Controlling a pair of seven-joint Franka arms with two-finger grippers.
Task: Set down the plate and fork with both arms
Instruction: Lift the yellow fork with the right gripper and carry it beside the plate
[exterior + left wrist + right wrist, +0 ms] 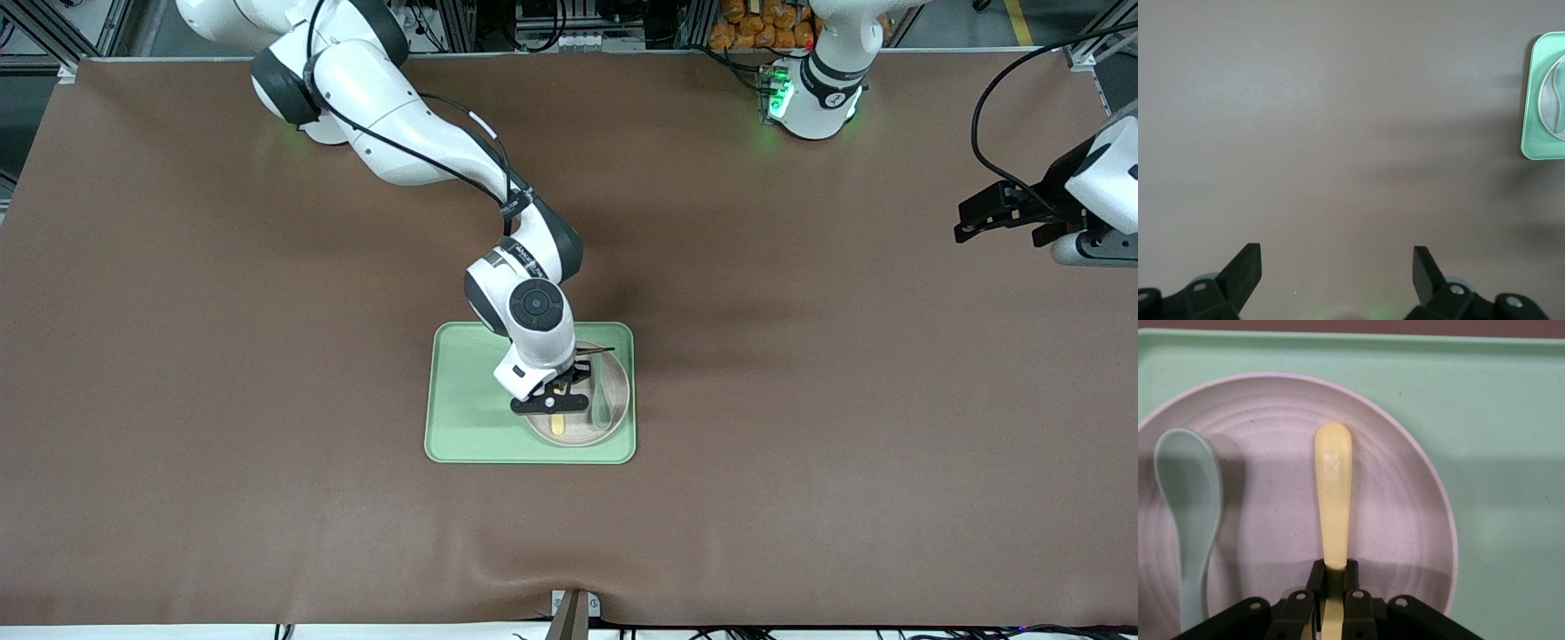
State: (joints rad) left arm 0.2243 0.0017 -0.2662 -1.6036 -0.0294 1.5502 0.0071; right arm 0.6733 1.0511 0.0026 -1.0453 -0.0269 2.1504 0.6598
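The right gripper (pixel 553 397), mid-frame over the plate (pixel 613 404), pinches the fork (pixel 1333 500) beside the spoon (pixel 1186 513). The left gripper (pixel 1337 267) waits at the frame's right edge, fingers spread.

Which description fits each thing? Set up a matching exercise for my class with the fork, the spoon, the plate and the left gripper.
Things:
1. fork
2. spoon
3. plate
4. left gripper

Descriptions:
A. open over bare table, toward the left arm's end
B. lies free on the plate, teal-green
C. sits on the green tray
D. pale yellow, clamped in the right gripper over the plate

Pairs: 1-D, 2-B, 3-C, 4-A
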